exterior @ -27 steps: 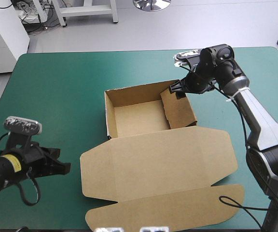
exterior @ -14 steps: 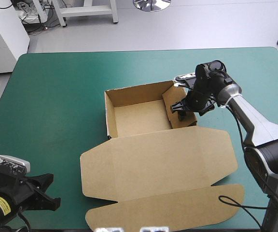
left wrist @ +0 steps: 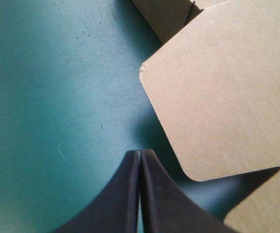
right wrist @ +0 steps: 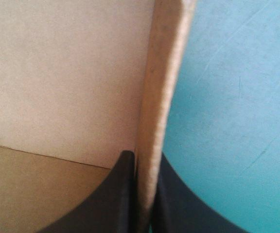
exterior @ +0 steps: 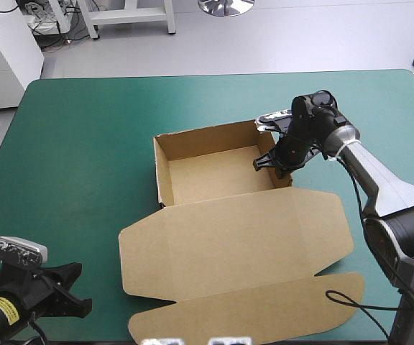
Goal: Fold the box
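The box has its walls up (lid flat); right pincer pinches the right wall, left pincer closed, empty.

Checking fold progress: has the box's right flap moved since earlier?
Yes. The right flap leaned in over the tray floor; now it stands upright at the floor's right edge, the right pincer shut on it.

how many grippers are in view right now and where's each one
2. The right gripper is shut on the box, clamping the tray's right wall. The left gripper is shut on nothing, over the teal-green cover near its near-left corner, off the box.
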